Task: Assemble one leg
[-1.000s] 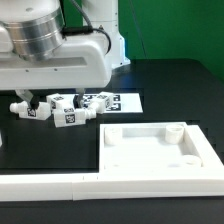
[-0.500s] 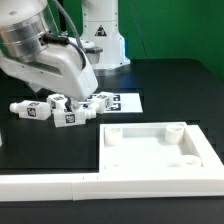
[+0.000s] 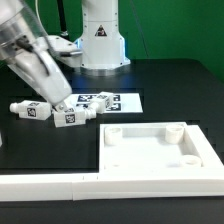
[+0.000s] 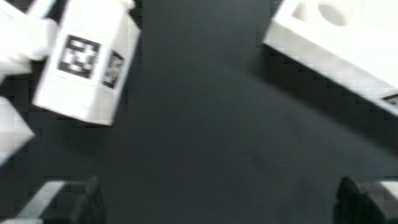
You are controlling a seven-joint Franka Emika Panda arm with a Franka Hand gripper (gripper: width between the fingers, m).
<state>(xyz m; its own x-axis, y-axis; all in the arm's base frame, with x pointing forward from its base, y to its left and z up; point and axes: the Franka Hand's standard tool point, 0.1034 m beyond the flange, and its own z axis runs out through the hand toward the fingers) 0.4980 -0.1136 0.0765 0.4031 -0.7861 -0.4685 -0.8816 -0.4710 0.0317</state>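
Several white legs with black-and-white tags lie on the black table: one at the exterior view's left (image 3: 27,109), one in the middle (image 3: 68,116) and one beside the marker board (image 3: 94,108). My gripper (image 3: 57,101) hangs tilted just above and behind the middle leg. In the wrist view a tagged leg (image 4: 87,62) lies ahead of the gripper (image 4: 217,205). The dark fingertips (image 4: 61,201) stand wide apart with only bare table between them. The gripper is open and empty.
The large white square panel (image 3: 155,146) with corner holes lies at the exterior view's right; its corner shows in the wrist view (image 4: 349,36). The marker board (image 3: 118,101) lies behind the legs. A white ledge (image 3: 60,188) runs along the front. The robot base (image 3: 100,35) stands at the back.
The arm has swung toward the exterior view's left and tilted, so its body now covers the leg behind the middle one. The legs and panel have not moved.
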